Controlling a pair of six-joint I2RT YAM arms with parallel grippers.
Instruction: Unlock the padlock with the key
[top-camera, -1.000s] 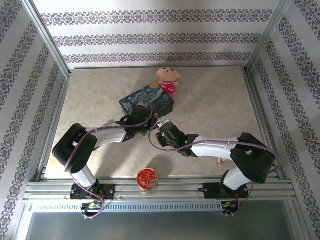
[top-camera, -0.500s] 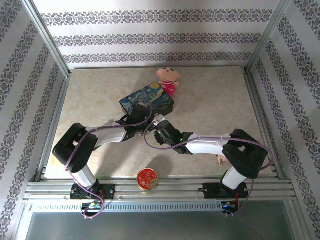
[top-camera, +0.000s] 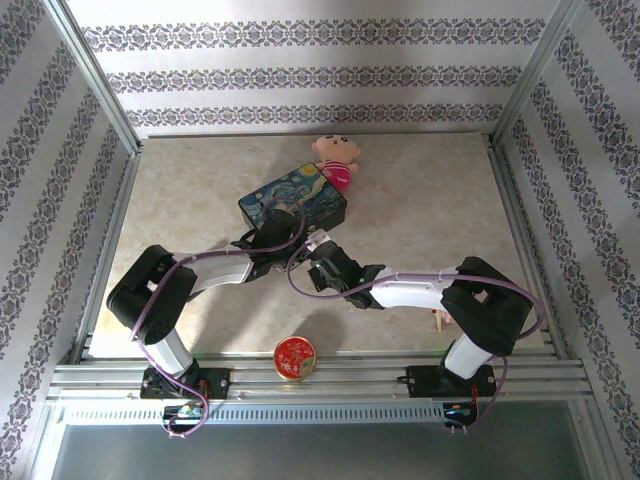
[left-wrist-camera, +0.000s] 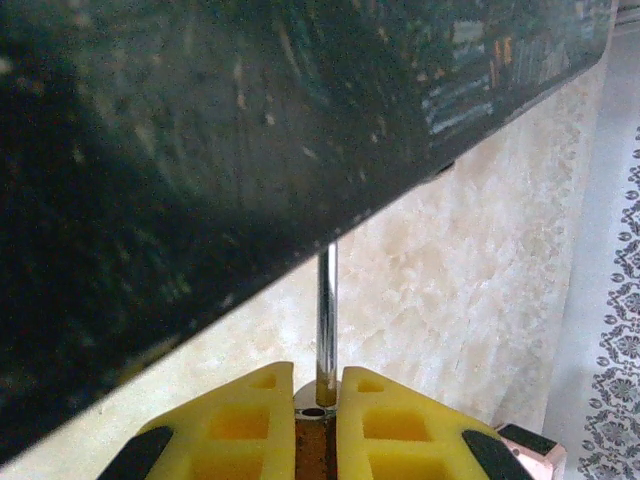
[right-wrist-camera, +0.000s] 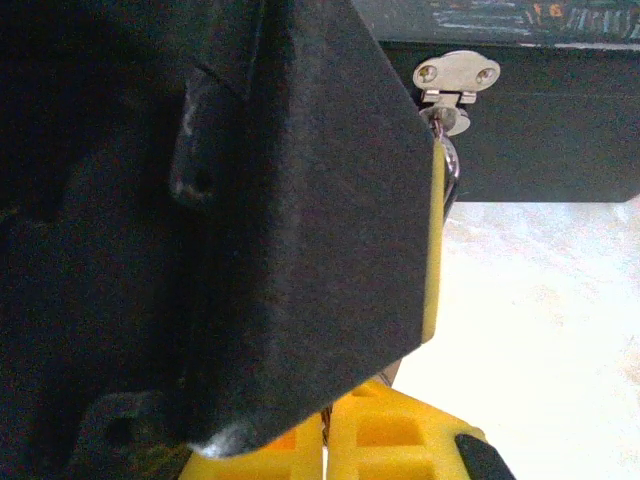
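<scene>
Count: I see two arms, two grippers, one blue tin box, one padlock, one hasp, one red round tin and one doll.

Left gripper (top-camera: 281, 234): from overhead it sits against the near edge of the blue tin box (top-camera: 295, 200). On its own wrist camera the yellow pads (left-wrist-camera: 250, 425) pinch the brass body of the padlock (left-wrist-camera: 326, 300).

Padlock: it is at the near face of the box. The thin silvery shackle rises straight from between the left pads to the box's dark lower edge.

Red round tin (top-camera: 295, 358): it is well apart from the box, on the near side by the rail.

Right gripper (top-camera: 323, 258): it is just near-right of the box's near corner, close beside the left gripper. On its wrist camera its yellow pads stand close together with a thin slit between. I cannot tell what the slit holds.

Doll (top-camera: 335, 160): it touches the box's far right corner.

Table (top-camera: 430, 200): it is pale marbled, with bare surface to the right of the box.

View differences: the right wrist camera gives me the silvery hasp (right-wrist-camera: 457, 75) on the box front, with a silvery loop under it. From overhead that detail is too small to read. The left wrist camera gives the shackle and the pinch. The overhead gives the layout of both arms.
</scene>
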